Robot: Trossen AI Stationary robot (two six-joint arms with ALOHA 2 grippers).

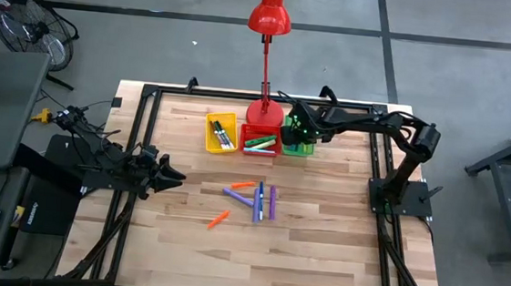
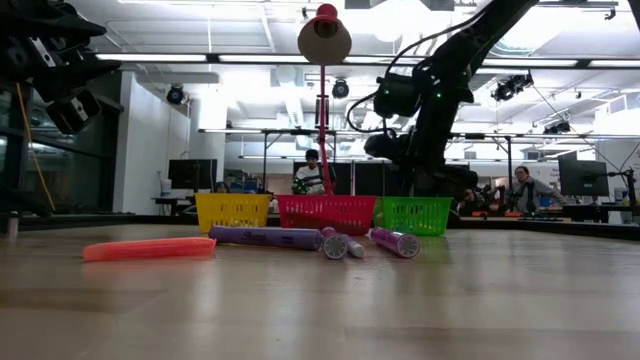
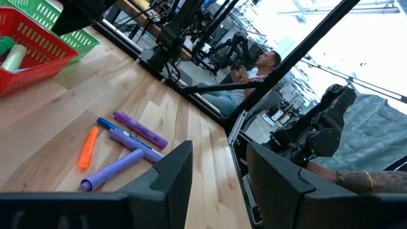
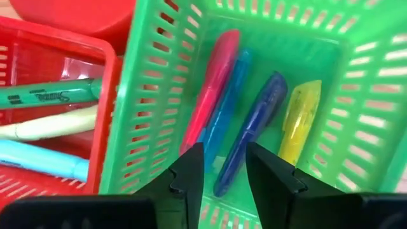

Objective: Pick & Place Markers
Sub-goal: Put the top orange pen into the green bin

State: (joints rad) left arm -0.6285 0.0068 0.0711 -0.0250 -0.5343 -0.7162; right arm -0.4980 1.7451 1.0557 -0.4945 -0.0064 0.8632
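While the right claw (image 4: 219, 166) hangs spread and empty over the green slotted plastic bin (image 1: 299, 145), slim capped plastic markers (image 1: 258, 200) lie loose on the wooden surface (image 1: 320, 249). Light, rigid and smooth, they likely roll, so pinch mid-barrel; the left claw (image 3: 216, 172) waits apart, also spread.

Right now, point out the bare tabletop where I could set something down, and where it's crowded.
Free: the near strip of the table in front of the loose markers, and the stretch between them and the right arm's base.

Crowded: the far edge, with the yellow bin, red bin, green bin and lamp, the right gripper over the green bin.
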